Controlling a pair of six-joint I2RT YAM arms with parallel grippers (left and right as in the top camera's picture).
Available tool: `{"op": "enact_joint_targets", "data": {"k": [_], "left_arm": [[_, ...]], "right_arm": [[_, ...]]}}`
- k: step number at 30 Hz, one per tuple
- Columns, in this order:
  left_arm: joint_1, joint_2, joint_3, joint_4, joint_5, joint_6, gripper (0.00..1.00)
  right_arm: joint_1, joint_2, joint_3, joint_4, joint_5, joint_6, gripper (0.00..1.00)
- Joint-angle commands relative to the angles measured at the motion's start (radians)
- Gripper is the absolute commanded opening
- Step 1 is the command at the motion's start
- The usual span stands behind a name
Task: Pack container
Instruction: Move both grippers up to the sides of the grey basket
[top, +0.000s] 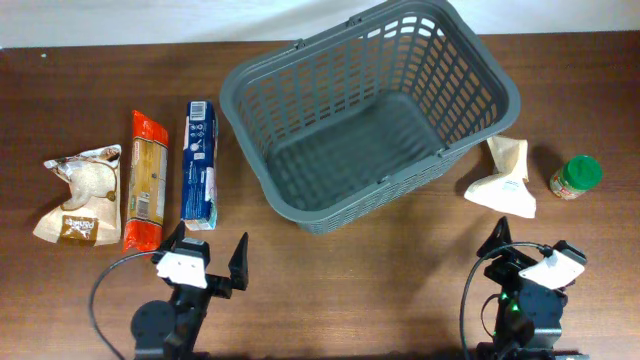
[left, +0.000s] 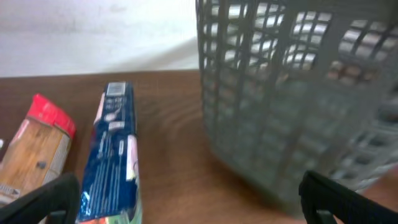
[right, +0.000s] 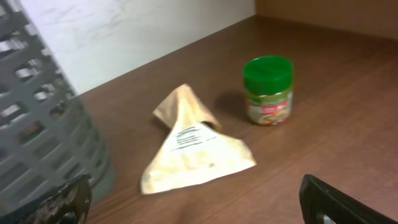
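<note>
Evidently nothing is packed yet: the large dark grey slotted plastic basket (top: 350, 150) stands upright and empty on the brown wooden bench (top: 400, 280), ahead of and between the two claws, probably so that either arm can reach over its rim. Its mouth faces up, and its long axis slants from ahead of the left claw (top: 205, 252) away toward the far right. That claw's jaws are apart and bare; a long blue packet (top: 200, 163) and an orange-red spaghetti packet (top: 146, 180) lie lengthwise ahead to its left. The right claw (top: 525, 250), also spread and holding nothing, faces a crumpled beige paper pouch (top: 505, 178) and a green-lidded glass jar (top: 576, 177).
</note>
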Motion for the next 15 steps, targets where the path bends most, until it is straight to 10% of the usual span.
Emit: {"op": "enact_joint_targets", "data": {"k": [1,7,15], "left_arm": [[-0.003,0.092,0.205,-0.072,-0.055,-0.044,0.99],[-0.003,0.575,0.575,-0.172,0.011,0.026,0.99],[-0.003,1.24,1.603,-0.79,0.062,0.144,0.99]], "right_arm": [[-0.002,-0.008,0.07,-0.009,-0.192,-0.06,0.99],[-0.003,0.137,0.432,-0.17,-0.27,-0.28,0.99],[-0.003,0.769,1.234,-0.785,-0.299,-0.279,0.99]]}}
